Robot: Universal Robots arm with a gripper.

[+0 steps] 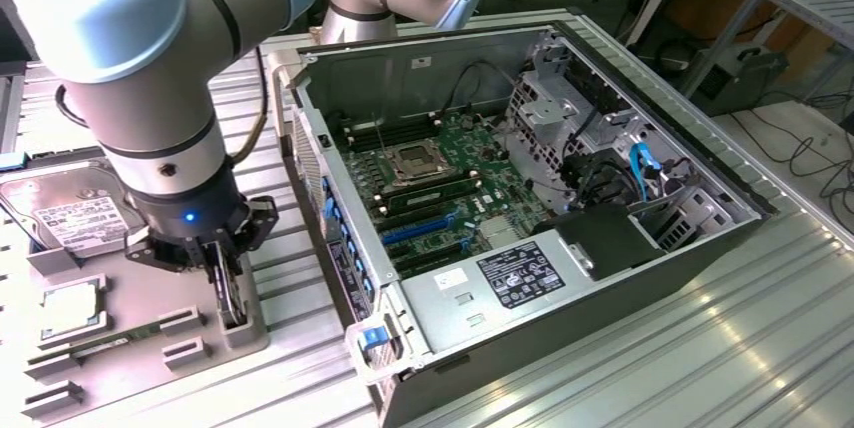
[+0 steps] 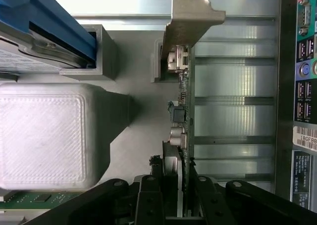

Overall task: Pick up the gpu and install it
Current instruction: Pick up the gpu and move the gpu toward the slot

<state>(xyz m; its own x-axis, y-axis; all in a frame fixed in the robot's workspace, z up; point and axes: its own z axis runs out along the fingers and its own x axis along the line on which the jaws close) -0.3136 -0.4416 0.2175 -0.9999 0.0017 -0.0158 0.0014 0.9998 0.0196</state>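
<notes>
Gpu [image 1: 236, 306], upright on its long edge in a slot at the near corner of the grey holder tray [image 1: 140, 293], at the exterior view's lower left, outside the computer case [image 1: 694, 238]. Edge-on in the wrist view, with a silver bracket [image 2: 190, 17] at the end away from the gripper [image 1: 224, 278] and small components along one face. Directly above it the gripper, arm upright, fingers [image 2: 148, 197] straddling the top edge, one on each face and close against it; cannot tell whether pinching it or just clear of it. On the same tray, well apart from the card: a hard drive [image 1: 74, 213] with a white label at the far end, a square CPU [image 1: 67, 310] in its pocket, a green memory stick [image 1: 114, 341] lying flat. Near the card in the wrist view, a pale textured block [image 2: 44, 136] close to the camera. Toward the exterior view's right, across a strip of ribbed metal surface [image 1: 694, 348], the case lying open on its side. Facing the tray, its rear panel [image 2: 304, 61] of coloured ports, between card and motherboard [image 1: 441, 178]. Inside, blue expansion slots [image 1: 420, 228] close to that wall, and a silver box [image 1: 521, 273] with a dark label at the near corner.
</notes>
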